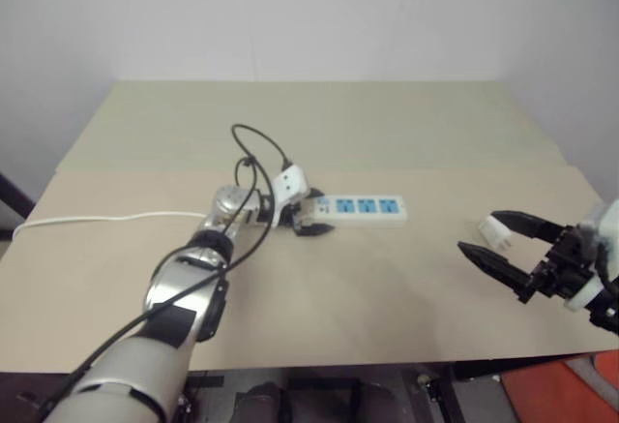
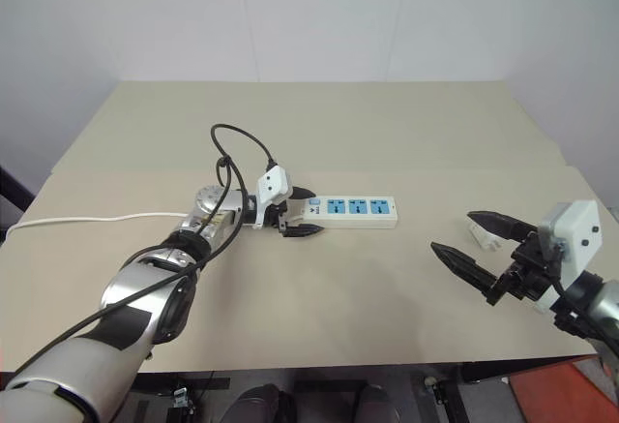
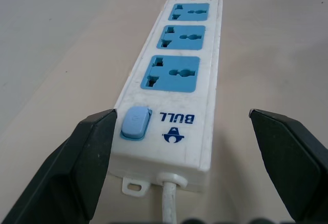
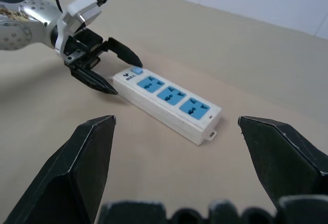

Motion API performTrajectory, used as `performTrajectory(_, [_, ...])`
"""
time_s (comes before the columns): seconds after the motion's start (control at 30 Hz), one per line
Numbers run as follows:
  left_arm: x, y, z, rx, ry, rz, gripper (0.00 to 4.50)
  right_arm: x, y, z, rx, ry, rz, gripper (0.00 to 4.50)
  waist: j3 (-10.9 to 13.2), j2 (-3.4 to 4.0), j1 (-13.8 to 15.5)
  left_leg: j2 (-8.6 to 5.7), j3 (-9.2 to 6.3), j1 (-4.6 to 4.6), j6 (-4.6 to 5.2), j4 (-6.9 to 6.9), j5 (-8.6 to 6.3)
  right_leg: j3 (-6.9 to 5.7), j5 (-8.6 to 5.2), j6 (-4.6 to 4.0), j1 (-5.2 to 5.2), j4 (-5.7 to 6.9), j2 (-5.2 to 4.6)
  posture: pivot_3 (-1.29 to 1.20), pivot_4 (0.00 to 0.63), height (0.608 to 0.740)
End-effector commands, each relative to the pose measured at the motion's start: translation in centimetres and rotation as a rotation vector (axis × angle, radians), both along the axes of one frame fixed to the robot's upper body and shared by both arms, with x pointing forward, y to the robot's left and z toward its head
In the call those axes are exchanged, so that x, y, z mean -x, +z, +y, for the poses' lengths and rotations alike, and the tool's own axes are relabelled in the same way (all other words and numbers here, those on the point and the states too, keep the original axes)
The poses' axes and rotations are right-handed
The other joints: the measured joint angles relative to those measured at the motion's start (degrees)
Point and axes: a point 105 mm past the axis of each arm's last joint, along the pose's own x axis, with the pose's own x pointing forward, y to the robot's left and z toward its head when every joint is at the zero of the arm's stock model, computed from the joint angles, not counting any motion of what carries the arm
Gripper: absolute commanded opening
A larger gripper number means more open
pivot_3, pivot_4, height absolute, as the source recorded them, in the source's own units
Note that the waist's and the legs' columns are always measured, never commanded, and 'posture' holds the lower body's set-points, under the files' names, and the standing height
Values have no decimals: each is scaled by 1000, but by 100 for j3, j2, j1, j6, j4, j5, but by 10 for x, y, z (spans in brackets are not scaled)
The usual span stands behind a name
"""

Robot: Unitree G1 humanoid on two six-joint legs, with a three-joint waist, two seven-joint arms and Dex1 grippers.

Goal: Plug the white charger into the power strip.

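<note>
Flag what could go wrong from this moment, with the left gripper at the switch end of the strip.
1. The open left gripper straddles the switch end of the power strip; closing unevenly could skid the strip sideways on the table or press its switch.
2. The white charger lies below the open right gripper's fingers; a hasty reach may knock it toward the table edge.
3. The strip's cord trails beside the left arm and could snag.
</note>
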Motion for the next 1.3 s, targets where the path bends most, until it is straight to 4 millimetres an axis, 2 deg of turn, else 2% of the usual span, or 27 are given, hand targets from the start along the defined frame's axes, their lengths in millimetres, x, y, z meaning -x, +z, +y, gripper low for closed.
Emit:
performTrajectory(0.03, [4,-10,0,-4,-9,39,3939,6,13,-1,0,-16,-51,4500,-1,-1,3,0,0,0,0,0,0,0,0,0,0,0,0,0,150,740])
performTrajectory(0.33, [7,-11,4,-13,-35,48,1184,4,17,-1,-8,-18,-59,4500,-6,-4,26,0,0,4,3,0,-2,1,0,0,4,-1,-1,0,150,740])
performTrajectory(0.93, [20,-23,25,-23,-88,110,1184,1,19,3,-26,3,-62,4500,-10,-2,-14,1,2,10,4,-1,-2,3,0,-1,7,0,-1,0,150,740])
performTrajectory(1.0, [14,-17,31,-19,-49,86,1184,0,19,4,-29,7,-62,4500,-12,-3,-12,1,3,13,5,-1,-3,3,0,-1,9,0,-1,0,150,740])
performTrajectory(1.1, [5,1,38,11,-8,39,1184,-1,20,6,-33,14,-62,4500,-12,-3,-17,2,3,16,6,1,-3,4,1,-1,12,1,-1,0,150,740])
performTrajectory(1.2, [0,21,42,47,-2,6,1780,-2,20,7,-38,19,-62,4500,-11,-3,-20,2,3,12,6,0,-3,5,1,-2,5,4,-1,0,150,740])
performTrajectory(1.3, [2,39,46,85,-42,-15,2714,-3,20,8,-41,24,-59,4500,-11,-5,-14,0,4,-3,4,1,-3,4,1,-1,-7,2,-1,0,150,740])
